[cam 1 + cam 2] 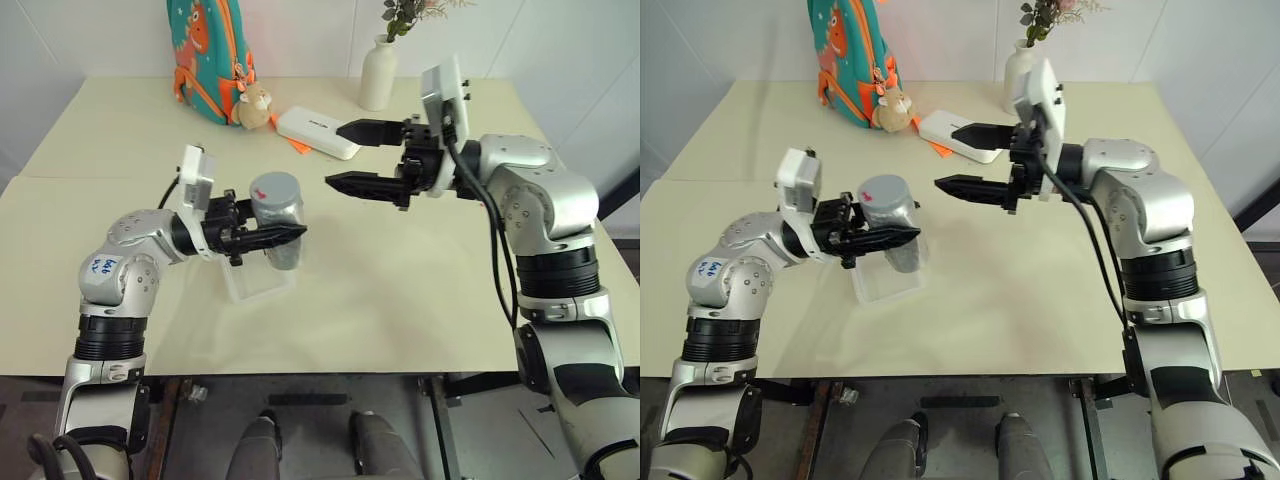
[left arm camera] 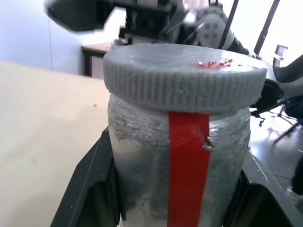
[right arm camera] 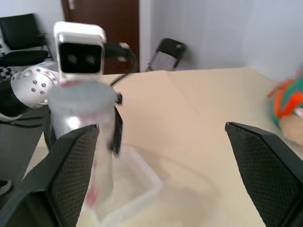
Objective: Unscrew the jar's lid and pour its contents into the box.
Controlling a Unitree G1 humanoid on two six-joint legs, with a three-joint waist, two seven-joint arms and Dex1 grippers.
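Item: small silvery cylindrical jar with a red strip down its side, held upright above the shallow clear square plastic box, which rests on the pale cream tabletop directly under it.

Closure: round flat pale grey ribbed lid with a small red mark on top; still seated on the jar. Contents are not visible through the wall.

Left gripper: black fingers clamped around the jar's body below the lid, gripper pointing across toward the robot's right.

Right gripper: fingers spread wide and empty, pointing toward the jar, apart from it and a little higher than the lid.

Other stock: white oblong case, white ceramic vase with flowers, teal and orange backpack with a small plush toy, all at the far side of the table, well apart from the work.

Step in hand, by judgement: bringing the free gripper to the lid for unscrewing.

Handling notes: the fingers should straddle the ribbed edge squarely, one on each side, centred over the lid's middle, before closing. The grip should stay on the lid alone, not on the jar's shoulder. The left hold must stay firm so the body does not spin with the cap. Keeping the jar upright over the box until the lid is clear avoids spillage onto the table.
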